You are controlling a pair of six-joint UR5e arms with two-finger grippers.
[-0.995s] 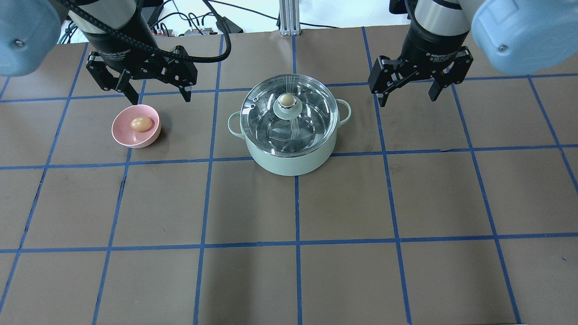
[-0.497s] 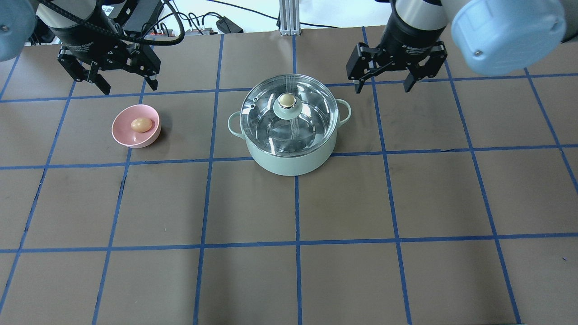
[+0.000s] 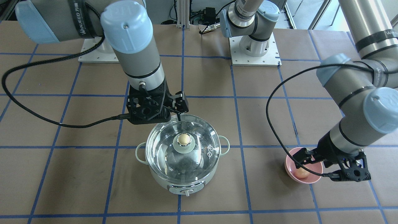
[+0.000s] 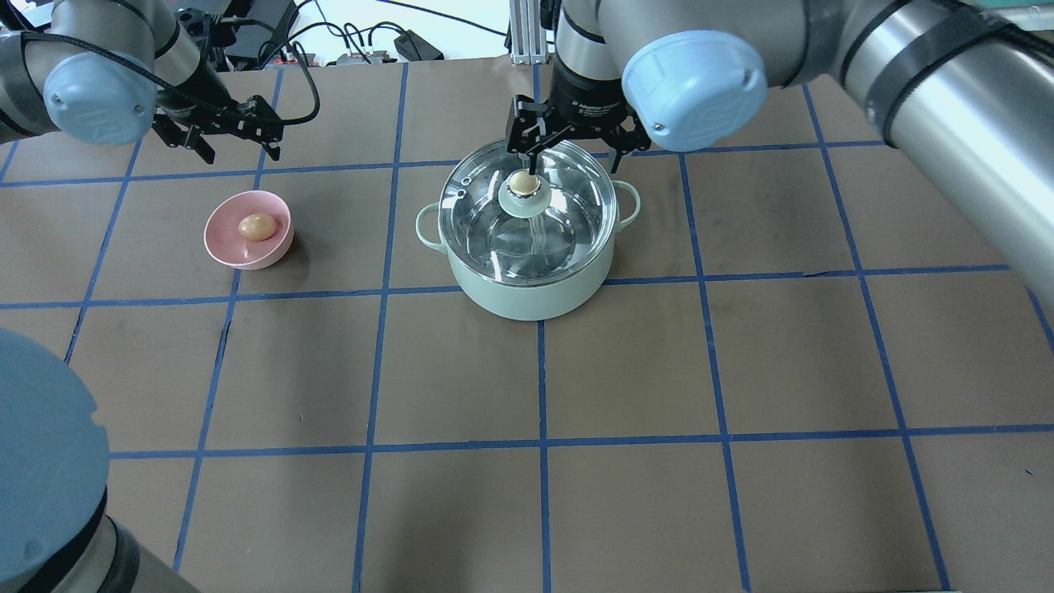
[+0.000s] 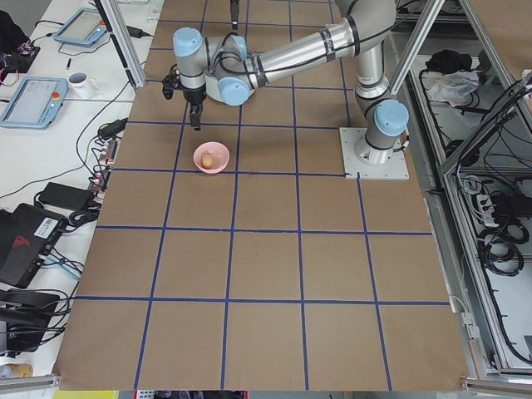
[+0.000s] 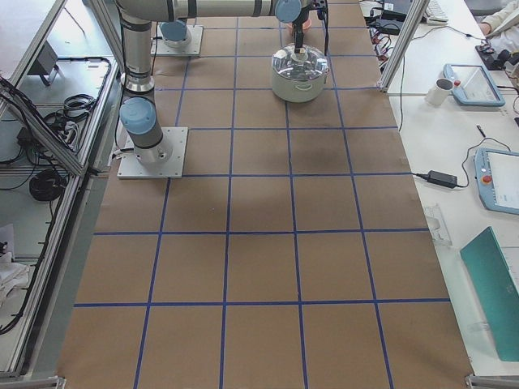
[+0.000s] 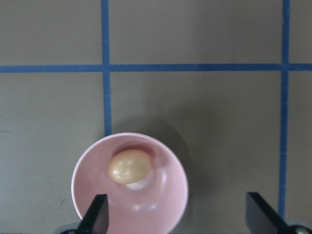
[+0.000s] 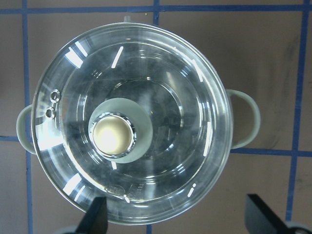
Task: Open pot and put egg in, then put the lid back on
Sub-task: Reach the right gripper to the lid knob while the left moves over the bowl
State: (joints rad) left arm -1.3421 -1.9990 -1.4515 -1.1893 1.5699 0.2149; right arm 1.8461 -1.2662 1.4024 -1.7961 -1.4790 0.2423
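The pale mint-green pot (image 4: 531, 284) stands mid-table with the clear glass lid (image 4: 568, 206) on it, its beige knob (image 4: 520, 183) upright. The tan egg (image 4: 257, 226) lies in a small pink bowl (image 4: 226, 247) to the pot's left. My right gripper (image 4: 571, 165) is open and empty above the pot's back rim. In the right wrist view the lid (image 8: 185, 87) fills the frame and the knob (image 8: 113, 135) sits left of the fingers' midline. My left gripper (image 4: 239, 152) is open and empty, above and behind the bowl. In the left wrist view the egg (image 7: 129, 165) lies above the left fingertip (image 7: 97, 217).
The table is brown paper with a blue tape grid. The pot's control knob (image 3: 187, 193) faces away from the robot. Both robot bases and cables (image 3: 199, 18) are at the table's robot-side edge. The left arm's elbow (image 4: 41, 478) looms at the overhead view's lower left.
My right gripper has moved left, from beside the pot to over its back rim. My left arm has reconfigured; its gripper stays behind the bowl. Both stay open. Pot, lid and egg are unmoved.
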